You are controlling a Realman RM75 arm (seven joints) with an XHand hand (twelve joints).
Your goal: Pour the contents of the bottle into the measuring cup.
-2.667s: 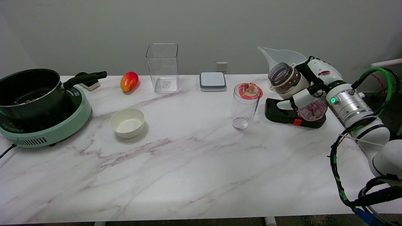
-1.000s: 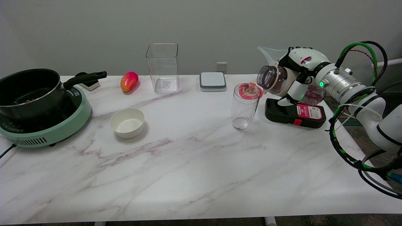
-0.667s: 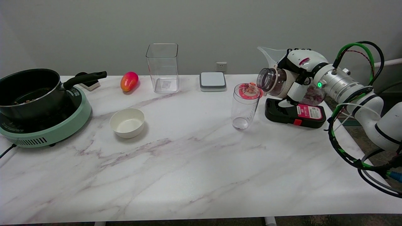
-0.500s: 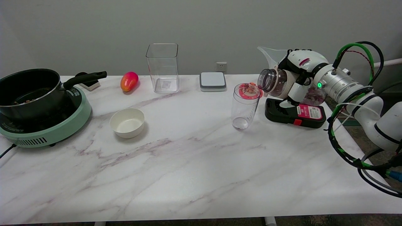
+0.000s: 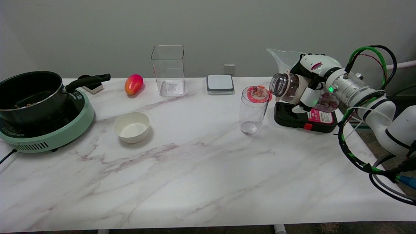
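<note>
— In the head view, what does the right hand (image 5: 308, 85) do?

— Its fingers (image 5: 308, 98) are wrapped around the bottle (image 5: 294, 87). The bottle lies almost on its side in the air, with the open mouth pointing left. Pink and white pieces sit in its rear end.

— And where is the measuring cup (image 5: 253, 109)?

— It stands upright on the table (image 5: 195, 162), just left of the bottle's mouth and lower. Its top shows red, with some small pieces there.

— Anything near?

— A black device (image 5: 304, 117) with a red label lies under the hand. A white bowl (image 5: 131, 126) stands well apart to the left.
</note>
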